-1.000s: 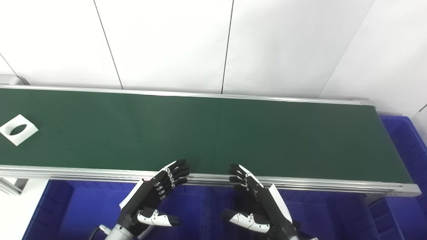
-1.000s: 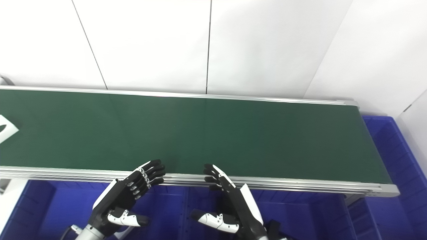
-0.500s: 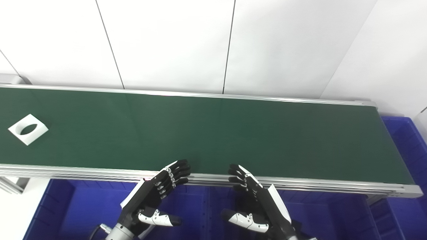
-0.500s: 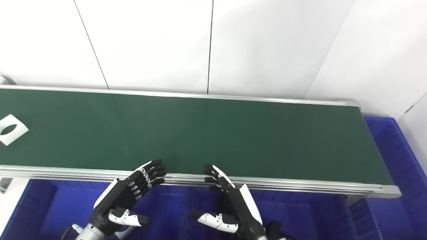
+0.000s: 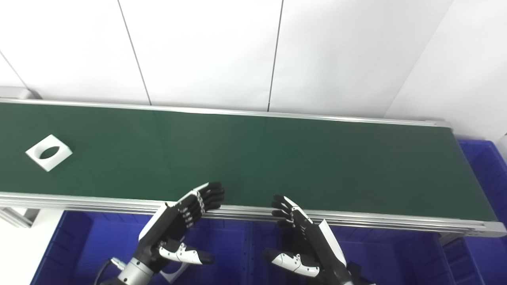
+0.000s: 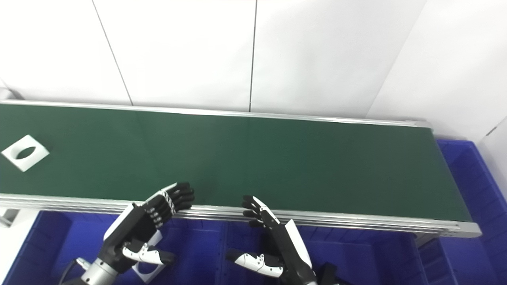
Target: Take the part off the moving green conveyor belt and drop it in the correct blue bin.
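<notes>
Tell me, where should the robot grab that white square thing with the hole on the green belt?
Probably by its outer edges, from above. The white square part lies flat on the green belt, turned like a diamond, so fingers and thumb could pinch two opposite straight sides. The left hand is open and on its side of the belt.

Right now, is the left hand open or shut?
Open: the left hand holds nothing, fingers apart, by the belt edge.
</notes>
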Action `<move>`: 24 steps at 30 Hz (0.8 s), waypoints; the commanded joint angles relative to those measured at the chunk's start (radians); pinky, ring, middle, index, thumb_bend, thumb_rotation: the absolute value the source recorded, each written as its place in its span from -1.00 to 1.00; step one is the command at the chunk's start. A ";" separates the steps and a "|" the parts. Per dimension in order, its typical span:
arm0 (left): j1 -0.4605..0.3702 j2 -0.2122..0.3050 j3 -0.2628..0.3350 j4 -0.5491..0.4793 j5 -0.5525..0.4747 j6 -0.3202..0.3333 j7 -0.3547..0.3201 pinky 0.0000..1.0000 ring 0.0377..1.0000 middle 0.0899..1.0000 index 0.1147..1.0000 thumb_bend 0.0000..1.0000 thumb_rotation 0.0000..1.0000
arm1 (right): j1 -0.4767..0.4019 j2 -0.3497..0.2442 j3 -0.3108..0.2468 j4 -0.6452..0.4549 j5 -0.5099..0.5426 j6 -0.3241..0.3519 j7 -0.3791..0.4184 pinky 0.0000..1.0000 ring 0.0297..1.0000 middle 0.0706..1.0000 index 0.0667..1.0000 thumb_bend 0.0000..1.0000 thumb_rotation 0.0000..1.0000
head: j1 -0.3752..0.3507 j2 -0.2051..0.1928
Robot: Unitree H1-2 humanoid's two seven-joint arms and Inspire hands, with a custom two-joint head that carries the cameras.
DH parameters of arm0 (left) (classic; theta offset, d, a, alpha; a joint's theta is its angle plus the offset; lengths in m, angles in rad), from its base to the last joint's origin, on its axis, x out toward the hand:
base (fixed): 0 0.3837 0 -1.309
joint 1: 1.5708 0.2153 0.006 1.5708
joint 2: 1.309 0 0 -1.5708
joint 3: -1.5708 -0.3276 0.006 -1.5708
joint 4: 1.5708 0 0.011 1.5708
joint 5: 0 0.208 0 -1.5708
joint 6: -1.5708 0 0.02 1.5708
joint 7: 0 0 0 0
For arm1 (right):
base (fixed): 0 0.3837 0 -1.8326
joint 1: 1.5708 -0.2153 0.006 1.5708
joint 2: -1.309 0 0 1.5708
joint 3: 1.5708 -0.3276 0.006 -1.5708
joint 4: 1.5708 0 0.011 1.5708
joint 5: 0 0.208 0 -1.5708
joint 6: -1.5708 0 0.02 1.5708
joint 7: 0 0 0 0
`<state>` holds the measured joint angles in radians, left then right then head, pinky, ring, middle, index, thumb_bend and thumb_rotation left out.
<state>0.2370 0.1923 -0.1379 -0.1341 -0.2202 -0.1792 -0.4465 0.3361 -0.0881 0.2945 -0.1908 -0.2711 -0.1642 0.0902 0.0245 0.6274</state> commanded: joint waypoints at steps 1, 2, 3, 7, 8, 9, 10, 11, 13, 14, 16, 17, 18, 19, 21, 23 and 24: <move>-0.002 0.030 0.017 -0.078 -0.021 0.010 0.007 0.73 0.74 0.71 0.70 1.00 -0.45 | 0.004 0.008 0.006 -0.043 0.008 -0.022 0.001 0.52 0.66 0.72 0.82 0.29 -0.01 | 0.022 -0.006; -0.001 0.037 0.022 -0.100 -0.022 0.021 0.011 0.73 0.74 0.71 0.70 0.97 -0.44 | 0.005 0.007 0.006 -0.043 0.008 -0.024 0.001 0.52 0.66 0.72 0.82 0.27 -0.03 | 0.022 -0.006; -0.001 0.048 0.028 -0.128 -0.020 0.034 0.016 0.73 0.74 0.70 0.70 0.96 -0.43 | 0.005 0.007 0.007 -0.043 0.005 -0.027 0.000 0.53 0.66 0.73 0.82 0.26 -0.04 | 0.042 -0.013; -0.011 0.101 0.059 -0.239 0.039 0.105 0.045 0.74 0.75 0.72 0.71 0.80 -0.52 | 0.006 0.009 0.009 -0.040 -0.008 -0.037 -0.008 0.49 0.64 0.71 0.80 0.24 -0.03 | 0.075 -0.031; -0.015 0.112 0.066 -0.262 0.061 0.119 0.052 0.73 0.75 0.73 0.71 0.77 -0.54 | 0.005 0.009 0.009 -0.038 -0.009 -0.041 -0.009 0.49 0.64 0.71 0.80 0.24 -0.03 | 0.075 -0.031; -0.024 0.128 0.077 -0.287 0.090 0.118 0.057 0.73 0.75 0.73 0.71 0.76 -0.56 | 0.005 0.008 0.010 -0.035 -0.004 -0.045 -0.008 0.49 0.64 0.71 0.79 0.23 -0.03 | 0.095 -0.049; -0.031 0.139 0.084 -0.304 0.110 0.116 0.061 0.68 0.73 0.74 0.70 0.72 -0.59 | 0.006 0.008 0.010 -0.033 -0.001 -0.047 -0.007 0.50 0.65 0.72 0.80 0.22 -0.04 | 0.095 -0.049; -0.042 0.155 0.096 -0.329 0.128 0.124 0.064 0.67 0.73 0.74 0.70 0.71 -0.60 | 0.005 0.009 0.010 -0.029 0.001 -0.049 -0.007 0.51 0.65 0.72 0.80 0.21 -0.04 | 0.120 -0.066; -0.057 0.175 0.110 -0.362 0.148 0.143 0.069 0.62 0.71 0.73 0.68 0.71 -0.66 | 0.005 0.010 0.011 -0.025 0.003 -0.050 -0.007 0.52 0.65 0.72 0.80 0.20 -0.04 | 0.134 -0.073; -0.065 0.187 0.118 -0.382 0.157 0.156 0.069 0.62 0.70 0.72 0.68 0.71 -0.68 | 0.004 0.010 0.011 -0.023 0.002 -0.050 -0.007 0.51 0.65 0.72 0.81 0.21 -0.03 | 0.134 -0.073; -0.080 0.211 0.135 -0.430 0.176 0.205 0.071 0.61 0.69 0.71 0.67 0.70 -0.74 | 0.001 0.010 0.011 -0.016 -0.003 -0.057 -0.011 0.49 0.64 0.71 0.81 0.22 -0.01 | 0.161 -0.087; -0.086 0.220 0.140 -0.447 0.190 0.226 0.072 0.61 0.69 0.70 0.66 0.70 -0.75 | 0.000 0.010 0.010 -0.011 -0.003 -0.062 -0.012 0.49 0.64 0.71 0.81 0.22 0.00 | 0.183 -0.095; -0.089 0.224 0.143 -0.458 0.200 0.240 0.073 0.62 0.69 0.69 0.66 0.70 -0.76 | -0.002 0.009 0.009 -0.008 -0.003 -0.065 -0.013 0.48 0.64 0.70 0.81 0.23 0.02 | 0.183 -0.095; -0.097 0.234 0.151 -0.472 0.225 0.249 0.076 0.62 0.69 0.69 0.65 0.69 -0.77 | -0.003 0.009 0.008 -0.005 0.000 -0.066 -0.012 0.48 0.64 0.71 0.81 0.23 0.03 | 0.210 -0.107; -0.112 0.249 0.164 -0.488 0.268 0.257 0.081 0.61 0.69 0.69 0.65 0.67 -0.81 | -0.004 0.007 0.007 0.002 0.008 -0.069 -0.012 0.49 0.65 0.71 0.82 0.23 0.05 | 0.225 -0.115; -0.124 0.253 0.176 -0.494 0.305 0.262 0.085 0.59 0.67 0.66 0.64 0.63 -0.84 | -0.006 0.004 0.005 0.011 0.016 -0.075 -0.011 0.51 0.66 0.72 0.83 0.22 0.05 | 0.263 -0.137; -0.130 0.253 0.182 -0.497 0.323 0.272 0.087 0.57 0.66 0.65 0.63 0.61 -0.83 | -0.007 0.003 0.003 0.016 0.020 -0.077 -0.011 0.52 0.66 0.73 0.84 0.21 0.06 | 0.273 -0.141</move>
<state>0.1372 0.4235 0.0292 -0.5938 0.0789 0.0820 -0.3888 0.3402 -0.0877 0.2983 -0.1653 -0.2658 -0.1706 0.0858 0.2884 0.4893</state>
